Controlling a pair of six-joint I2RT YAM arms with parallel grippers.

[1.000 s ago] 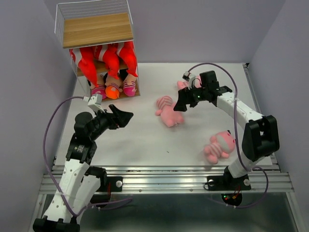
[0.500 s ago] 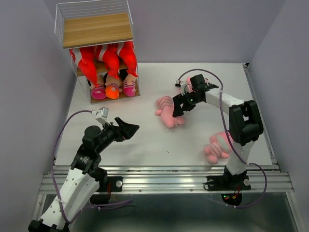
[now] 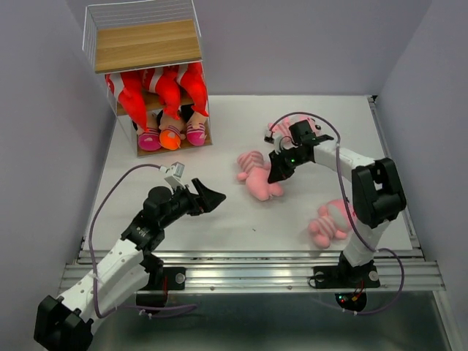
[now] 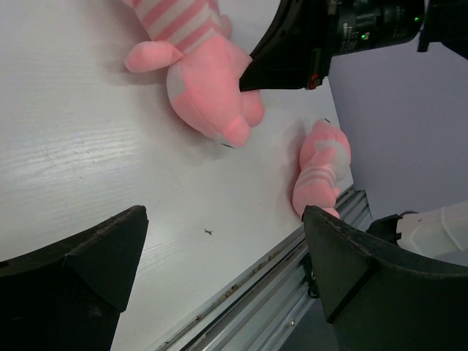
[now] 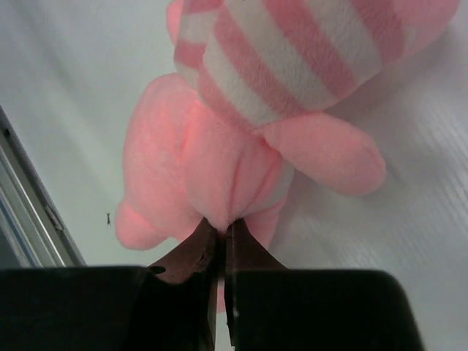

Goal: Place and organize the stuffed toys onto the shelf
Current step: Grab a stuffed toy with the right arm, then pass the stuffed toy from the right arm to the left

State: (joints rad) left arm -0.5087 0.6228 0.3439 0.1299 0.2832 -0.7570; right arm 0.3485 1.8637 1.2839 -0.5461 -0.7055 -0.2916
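Right hand (image 3: 273,175) is pinched tight on just a fold of the pink striped toy (image 3: 259,184), lying on the worktop (image 3: 219,146) well right of the shelf (image 3: 146,45). Thin grip, so I'd lift slowly. Left hand (image 3: 212,197) gapes wide, holding nothing.

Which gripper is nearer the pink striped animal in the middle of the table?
Right. The right gripper pinches the pink striped animal; the left gripper hangs open, well apart, toward the near edge.

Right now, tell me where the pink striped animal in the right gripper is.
The pink striped animal lies mid-frame in the top view, pinched by the right gripper, with the shelf far-left and another pink animal front-right.
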